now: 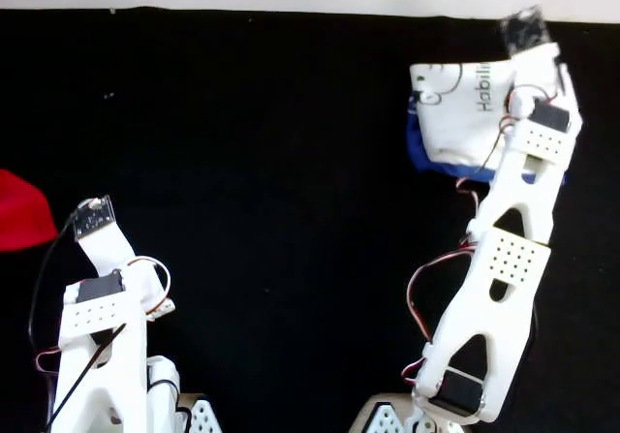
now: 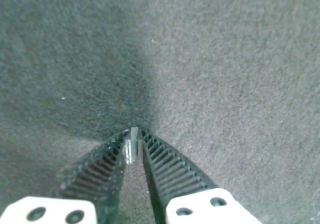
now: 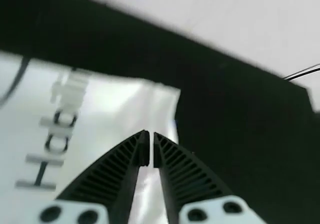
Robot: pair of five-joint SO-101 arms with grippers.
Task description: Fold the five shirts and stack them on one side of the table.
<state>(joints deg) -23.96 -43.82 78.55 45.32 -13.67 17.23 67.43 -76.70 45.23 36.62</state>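
Shirt in red (image 1: 19, 210), bunched at the left edge of the table (image 1: 271, 142), close beside the left arm. Left gripper (image 2: 134, 134) pinched closed on nothing, tips over a bare part of the table, apart from that shirt. Farther back on the right, 2 more shirts stacked: folded white shirt (image 1: 455, 113) with printed lettering, lying on a blue shirt (image 1: 421, 152). Right gripper (image 3: 148, 139) closed to a hairline, empty, poised over the white shirt near its edge; contact impossible to tell.

Three shirts (image 1: 450, 113), two arms (image 1: 509, 259)
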